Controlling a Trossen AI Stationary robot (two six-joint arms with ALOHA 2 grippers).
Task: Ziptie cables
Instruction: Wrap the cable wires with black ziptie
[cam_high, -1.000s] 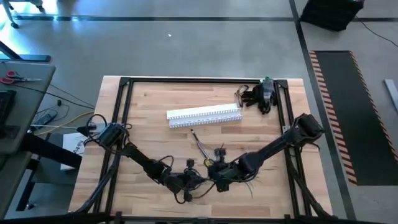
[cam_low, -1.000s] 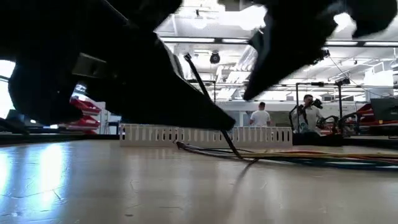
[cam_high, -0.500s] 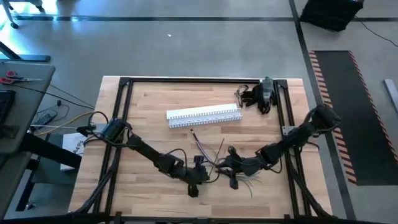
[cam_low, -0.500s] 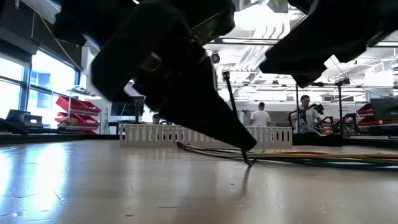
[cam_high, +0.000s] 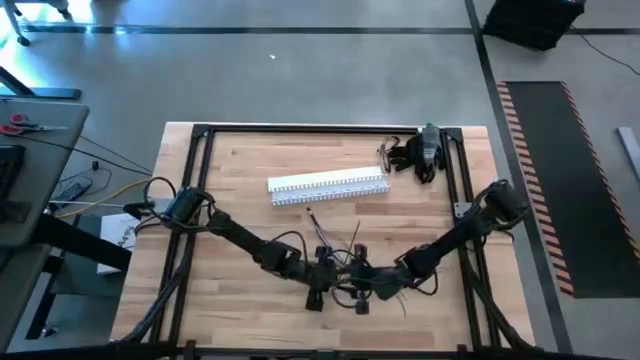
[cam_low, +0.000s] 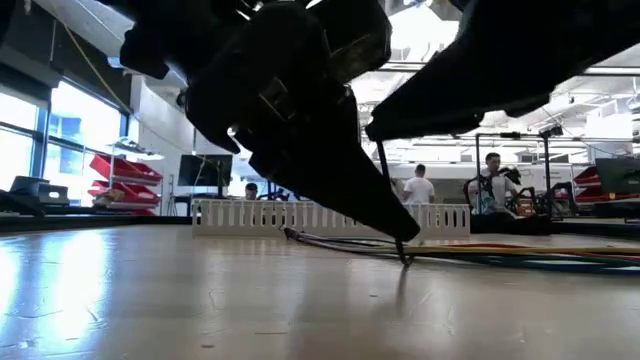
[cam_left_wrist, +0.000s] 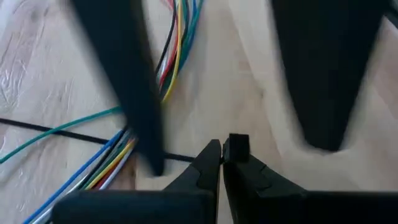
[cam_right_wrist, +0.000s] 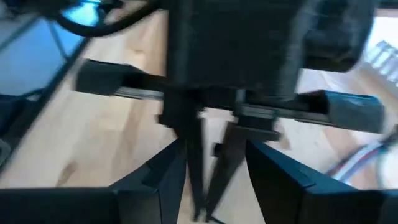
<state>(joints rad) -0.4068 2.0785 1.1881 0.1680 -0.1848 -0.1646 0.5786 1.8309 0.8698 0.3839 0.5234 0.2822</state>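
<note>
Both tools down at the cables, front of the surface.
Left tool (cam_high: 322, 283) fingers pressed together, a black zip tie between them; right tool (cam_high: 365, 285) fingers apart, facing it, nearly touching it. Cables (cam_high: 330, 238) lie loose on the surface (cam_high: 230, 180), just in front of the white slotted channel (cam_high: 328, 186), coloured strands running under the left tool (cam_left_wrist: 222, 149).

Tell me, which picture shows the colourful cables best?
The left wrist view: the cables cross its left half, each colour clear on the wood. The high view shows a small tangle; the low view, thin lines; the right wrist view, a blurred bit.
</note>
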